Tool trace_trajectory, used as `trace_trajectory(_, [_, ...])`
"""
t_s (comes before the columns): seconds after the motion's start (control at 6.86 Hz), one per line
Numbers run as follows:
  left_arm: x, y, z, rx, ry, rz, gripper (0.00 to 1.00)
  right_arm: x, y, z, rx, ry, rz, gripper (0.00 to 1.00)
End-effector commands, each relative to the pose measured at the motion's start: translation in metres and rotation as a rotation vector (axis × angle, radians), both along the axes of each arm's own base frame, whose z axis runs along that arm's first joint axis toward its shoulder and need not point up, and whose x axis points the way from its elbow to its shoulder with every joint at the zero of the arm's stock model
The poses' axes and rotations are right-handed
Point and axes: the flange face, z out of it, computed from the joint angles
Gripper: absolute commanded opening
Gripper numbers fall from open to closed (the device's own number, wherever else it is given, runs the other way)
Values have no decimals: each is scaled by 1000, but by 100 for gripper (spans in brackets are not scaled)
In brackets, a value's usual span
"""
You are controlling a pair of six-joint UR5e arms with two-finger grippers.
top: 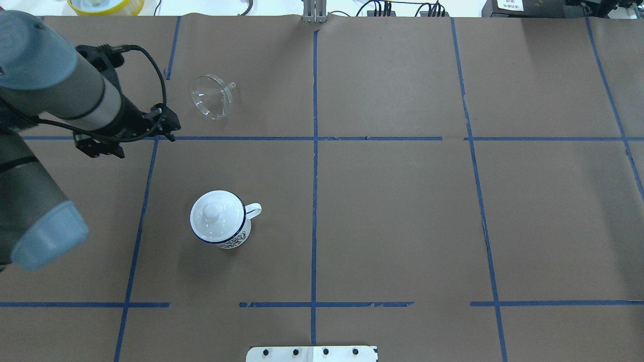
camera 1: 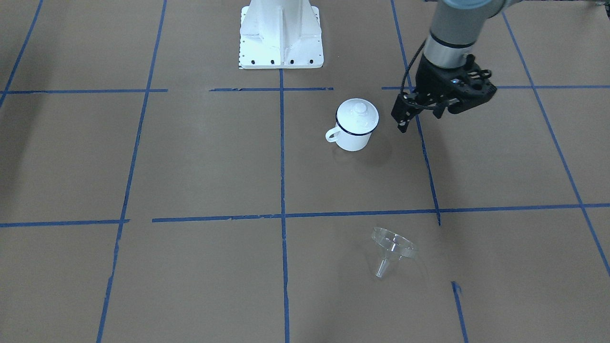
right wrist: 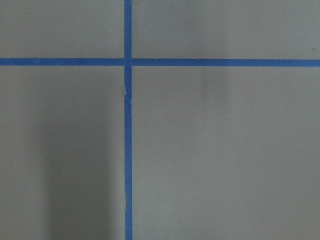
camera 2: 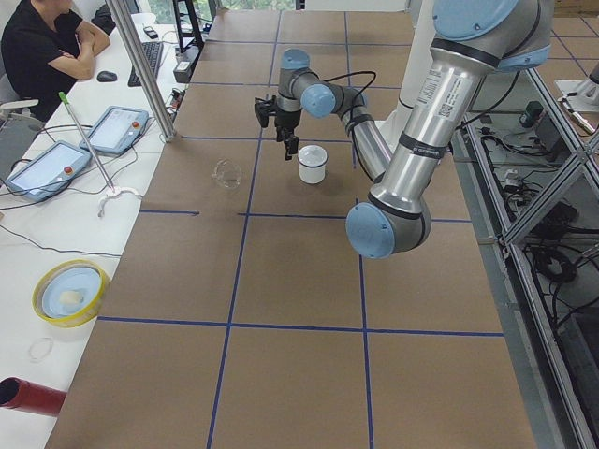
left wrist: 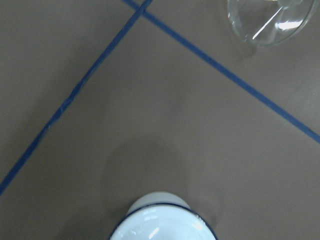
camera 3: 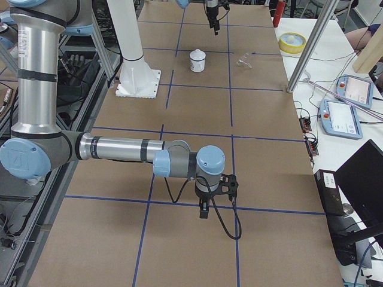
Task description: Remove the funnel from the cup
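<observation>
The clear plastic funnel (camera 1: 391, 245) lies on its side on the brown table, apart from the cup; it also shows in the overhead view (top: 211, 95) and at the top of the left wrist view (left wrist: 267, 20). The white mug with the dark blue rim (camera 1: 352, 140) stands upright with a white knobbed lid (top: 216, 213) on it. My left gripper (camera 1: 403, 125) hangs above the table between mug and funnel, beside the mug; its fingers are open and empty. My right gripper (camera 3: 203, 212) hangs far off over bare table, and it is open.
Blue tape lines (top: 314, 138) divide the brown paper table (top: 402, 226). The white stand stands behind the mug. A yellow bowl (camera 2: 70, 292), tablets and a seated person are at the operators' side, beyond the table edge.
</observation>
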Motion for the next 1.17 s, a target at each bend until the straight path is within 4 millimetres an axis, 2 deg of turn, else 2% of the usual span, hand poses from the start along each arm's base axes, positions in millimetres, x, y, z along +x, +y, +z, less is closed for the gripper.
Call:
trace_trajectory(0.0, [-143,-12,106,139,6,127,100,0,0,0,1,0,0,100])
trace_trajectory(0.15, [-210,-2,167,183,-32,176,100,0,-1,0,1,0,0,100])
trace_trajectory(0.29, [-266,8,226,215,-81,245,100,0,0,0,-1,0,0,100])
trace_trajectory(0.44, [-316,11,285,226,-122,294,100,0,0,0,-1,0,0,100])
trace_trajectory(0.58, [-352,16,326,226,-140,328,100,0,0,0,-1,0,0,100])
trace_trajectory(0.73, [-383,25,353,247,-153,363,100,0,0,0,1,0,0,100])
trace_trajectory(0.88, [-390,35,367,205,-132,359,100,0,0,0,-1,0,0,100])
trace_trajectory(1.02, [-385,36,364,185,-65,353,100,0,0,0,1,0,0,100])
